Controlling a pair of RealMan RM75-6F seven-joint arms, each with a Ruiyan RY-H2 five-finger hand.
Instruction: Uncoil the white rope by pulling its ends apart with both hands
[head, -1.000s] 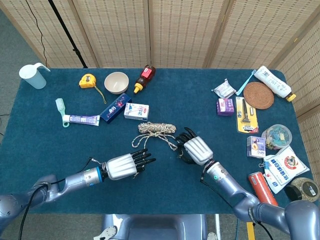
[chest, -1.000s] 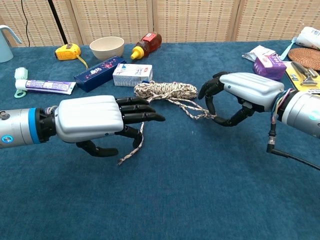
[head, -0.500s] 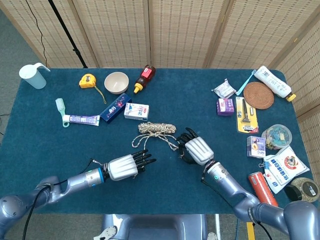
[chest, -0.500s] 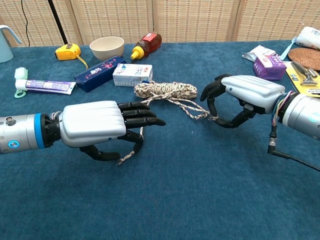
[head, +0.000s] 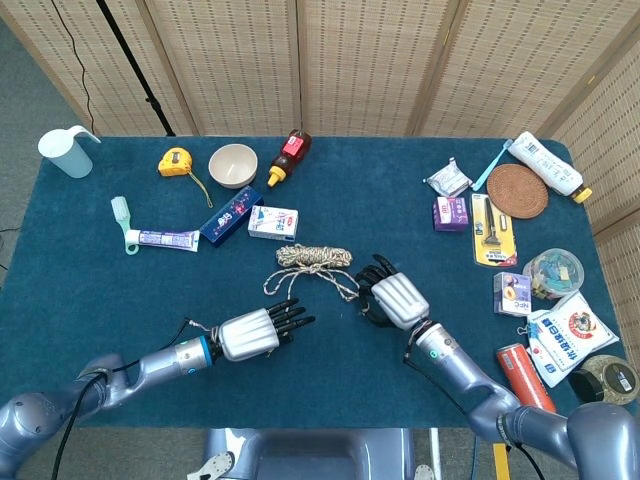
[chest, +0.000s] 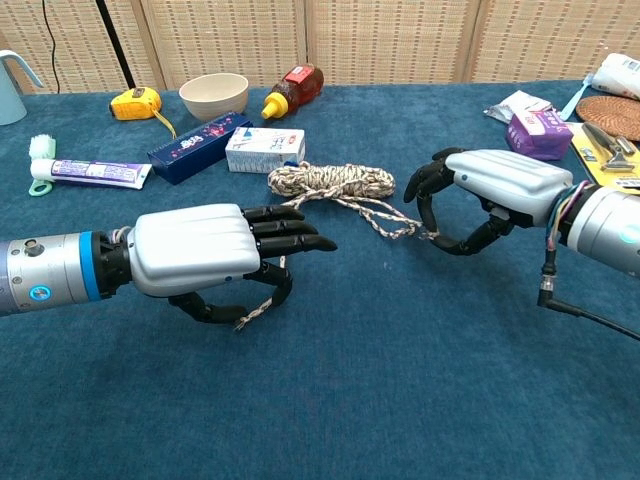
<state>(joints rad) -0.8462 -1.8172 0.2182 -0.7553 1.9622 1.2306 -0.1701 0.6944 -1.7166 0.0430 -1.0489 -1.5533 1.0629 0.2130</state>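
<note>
The white rope (head: 313, 257) (chest: 335, 180) lies coiled mid-table, with one loose strand trailing to each side. My left hand (head: 250, 333) (chest: 200, 255) hovers over the left strand. Its fingers stretch out above the strand and its thumb curls beneath, with a gap still showing between them. That strand's frayed tip (chest: 243, 320) lies just under the thumb. My right hand (head: 398, 298) (chest: 495, 185) is right of the coil. Its curled fingers and thumb meet around the end of the right strand (chest: 415, 230) and pinch it.
Behind the coil sit a white box (head: 273, 222), a dark blue box (head: 230, 216), a toothpaste tube (head: 160, 240), a bowl (head: 233, 164), a sauce bottle (head: 291, 155) and a tape measure (head: 175, 160). Several small packets, a razor pack (head: 493, 230) and a red can (head: 524, 375) crowd the right side.
My left hand has crept rightward along the left strand, and its thumb is still curled under the fingers. The right hand has barely shifted, and the coil stays put.
</note>
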